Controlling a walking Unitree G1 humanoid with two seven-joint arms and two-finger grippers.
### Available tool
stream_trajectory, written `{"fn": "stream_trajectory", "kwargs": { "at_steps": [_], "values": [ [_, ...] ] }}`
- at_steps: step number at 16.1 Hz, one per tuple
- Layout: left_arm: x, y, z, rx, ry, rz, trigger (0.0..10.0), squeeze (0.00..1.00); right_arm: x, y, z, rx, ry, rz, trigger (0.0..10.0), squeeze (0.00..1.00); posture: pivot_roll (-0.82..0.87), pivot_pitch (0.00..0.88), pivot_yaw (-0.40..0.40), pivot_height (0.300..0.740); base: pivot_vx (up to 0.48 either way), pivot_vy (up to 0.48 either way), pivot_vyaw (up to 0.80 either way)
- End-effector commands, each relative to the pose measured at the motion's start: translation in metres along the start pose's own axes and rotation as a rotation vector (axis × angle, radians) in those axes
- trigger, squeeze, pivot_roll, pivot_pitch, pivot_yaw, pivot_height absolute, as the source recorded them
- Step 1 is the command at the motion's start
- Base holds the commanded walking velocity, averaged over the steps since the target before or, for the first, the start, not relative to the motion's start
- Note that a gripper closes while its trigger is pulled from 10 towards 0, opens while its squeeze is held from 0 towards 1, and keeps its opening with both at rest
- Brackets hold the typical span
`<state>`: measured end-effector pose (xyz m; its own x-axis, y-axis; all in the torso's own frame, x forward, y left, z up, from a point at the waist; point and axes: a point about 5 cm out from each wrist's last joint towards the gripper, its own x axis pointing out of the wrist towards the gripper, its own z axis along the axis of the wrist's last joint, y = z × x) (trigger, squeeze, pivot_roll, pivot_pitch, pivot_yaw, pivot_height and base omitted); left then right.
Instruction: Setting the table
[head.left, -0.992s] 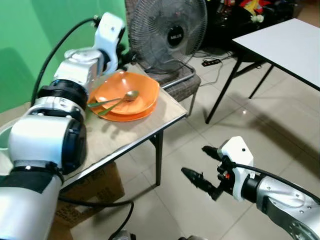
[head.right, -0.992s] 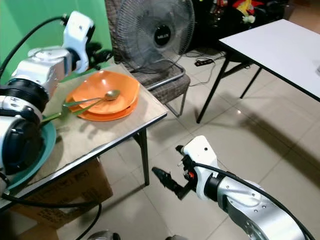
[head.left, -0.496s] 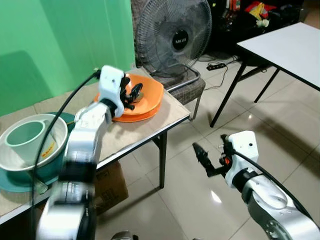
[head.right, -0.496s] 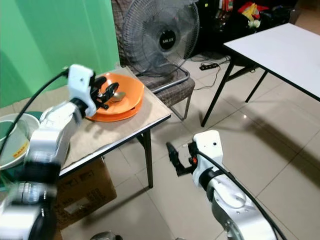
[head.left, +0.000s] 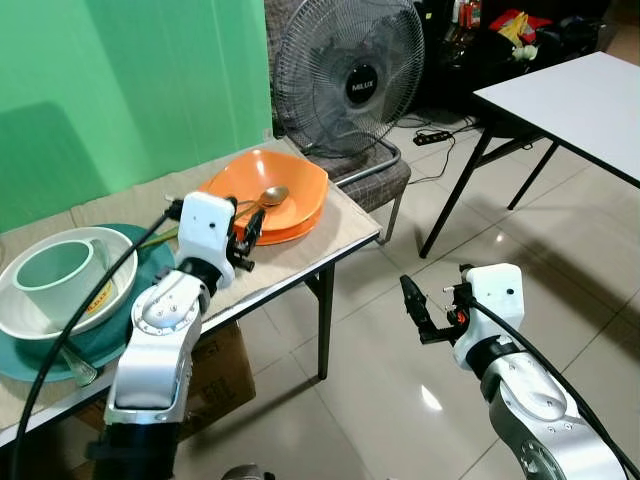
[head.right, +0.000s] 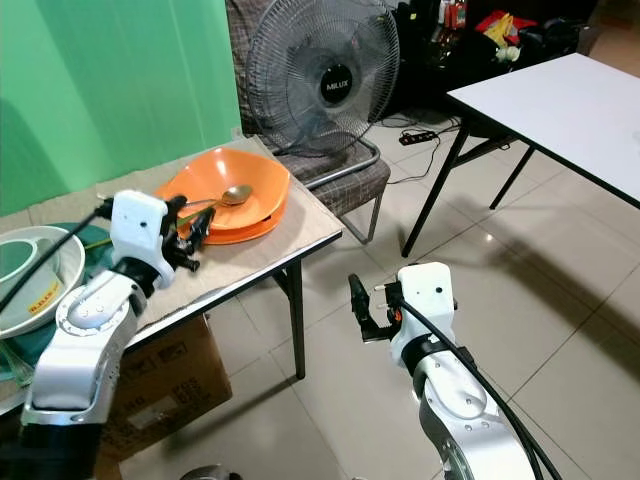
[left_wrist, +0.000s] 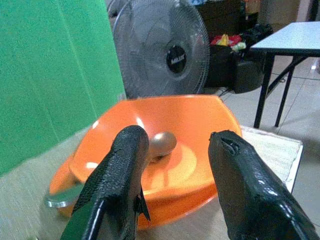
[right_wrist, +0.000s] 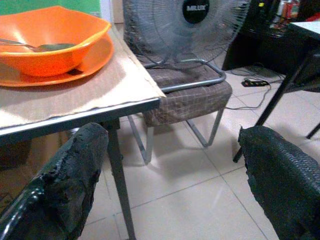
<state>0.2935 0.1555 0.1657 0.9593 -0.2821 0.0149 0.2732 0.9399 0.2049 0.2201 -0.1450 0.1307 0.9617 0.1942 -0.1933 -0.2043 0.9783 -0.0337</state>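
Where the small table (head.left: 300, 255) meets its far corner, an orange bowl (head.left: 270, 190) sits on an orange plate (head.left: 290, 228), and a metal spoon (head.left: 268, 196) lies in the bowl with its handle running out over the rim toward the left gripper. Just beside the bowl, the left gripper (head.left: 245, 235) hovers over the tabletop with its two black fingers (left_wrist: 120, 180) spread apart, holding nothing. Farther along the table, a pale green cup (head.left: 55, 275) stands in a white bowl (head.left: 100, 300) on a teal plate (head.left: 130, 335). Off the table, the right gripper (head.left: 412, 305) hangs above the tiled floor, fingers spread wide. A standing fan (head.left: 350, 75) is behind the table, resting on a chair (head.left: 370, 180).
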Motion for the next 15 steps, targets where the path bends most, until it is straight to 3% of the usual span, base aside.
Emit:
{"fn": "stream_trajectory", "kwargs": {
  "at_steps": [1,2,3,6,8,10,13,14,15],
  "values": [
    [0.003,-0.002,0.008,0.006,-0.001,-0.073,10.0,0.01,0.002,0.002,-0.001,0.008,0.006,0.036,10.0,0.00,-0.02,0.000,-0.017,0.740,0.000,0.000,0.00],
    [0.007,0.003,0.011,0.010,0.013,-0.108,10.0,1.00,0.003,0.005,-0.001,0.015,0.003,0.062,10.0,0.00,-0.02,0.000,-0.018,0.740,0.000,0.000,0.00],
    [0.008,0.006,0.012,0.020,0.020,-0.117,10.0,1.00,0.003,0.006,-0.001,0.018,0.001,0.071,10.0,0.00,-0.02,0.000,-0.018,0.740,0.000,0.000,0.00],
    [0.033,0.039,0.021,0.119,0.109,-0.157,10.0,1.00,-0.001,0.013,0.002,0.031,0.010,0.223,10.0,0.00,-0.02,0.000,-0.028,0.740,0.000,0.000,0.00],
    [0.058,0.074,0.048,0.166,0.174,-0.195,10.0,0.00,-0.008,0.018,0.002,0.001,0.060,0.360,10.0,0.00,-0.02,0.000,-0.034,0.740,0.000,0.000,0.00],
    [0.065,0.092,0.063,0.171,0.261,-0.266,10.0,0.00,-0.014,0.020,0.002,-0.028,0.101,0.447,10.0,0.00,-0.03,0.000,-0.024,0.740,0.000,0.000,0.00],
    [0.069,0.101,0.051,0.270,0.436,-0.351,10.0,0.00,-0.015,0.019,0.006,-0.031,0.126,0.504,10.0,0.00,-0.04,0.000,-0.009,0.740,0.000,0.000,0.00],
    [0.070,0.102,0.047,0.283,0.479,-0.363,10.0,0.00,-0.015,0.020,0.008,-0.019,0.129,0.518,10.0,1.00,-0.05,0.000,-0.005,0.740,0.000,0.000,0.00],
    [0.070,0.102,0.039,0.297,0.554,-0.404,10.0,0.00,-0.016,0.022,0.010,-0.016,0.137,0.563,10.0,1.00,-0.05,0.000,0.001,0.740,0.000,0.000,0.00]
  ]
}}
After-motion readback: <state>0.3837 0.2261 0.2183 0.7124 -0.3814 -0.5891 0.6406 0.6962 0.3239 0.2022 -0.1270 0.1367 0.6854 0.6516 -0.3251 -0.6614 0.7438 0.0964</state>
